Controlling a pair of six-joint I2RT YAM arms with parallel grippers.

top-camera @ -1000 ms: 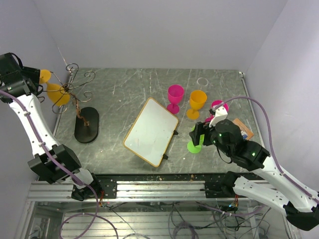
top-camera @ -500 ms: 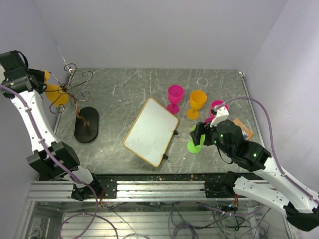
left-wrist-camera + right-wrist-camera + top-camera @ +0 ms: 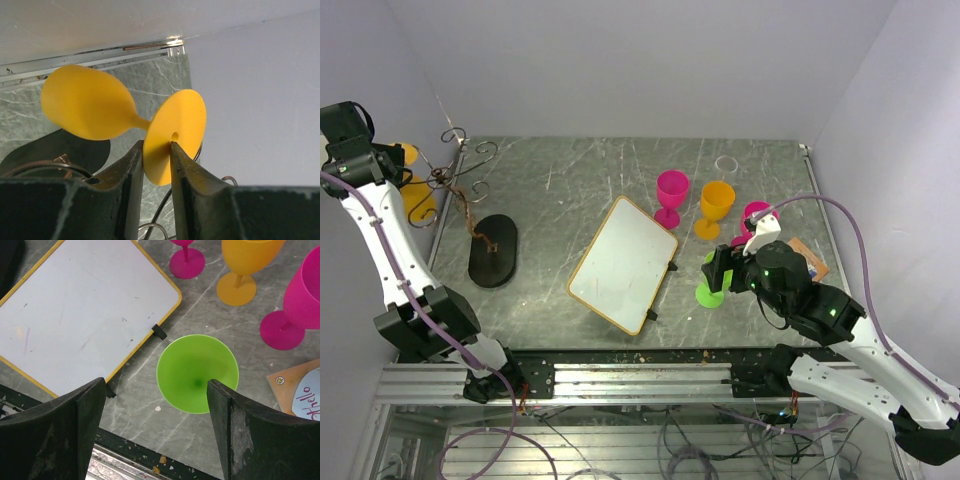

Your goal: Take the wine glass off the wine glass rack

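Though probably light, stiff plastic, slippery: wine glass (image 3: pixel 90 105) sideways beside wine glass rack (image 3: pixel 492 252), far left, foot rim between closing left claw's fingers; better held nearer stem. Right claw (image 3: pixel 156 382) released.

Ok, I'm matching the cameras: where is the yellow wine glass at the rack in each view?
Top external: yellow wine glass at the far left edge.
Left wrist: centre frame, foot between the left pincer's closing fingers.
Right wrist: not in it.
Shared landmark: the rack's black base, seen from top and left wrist.
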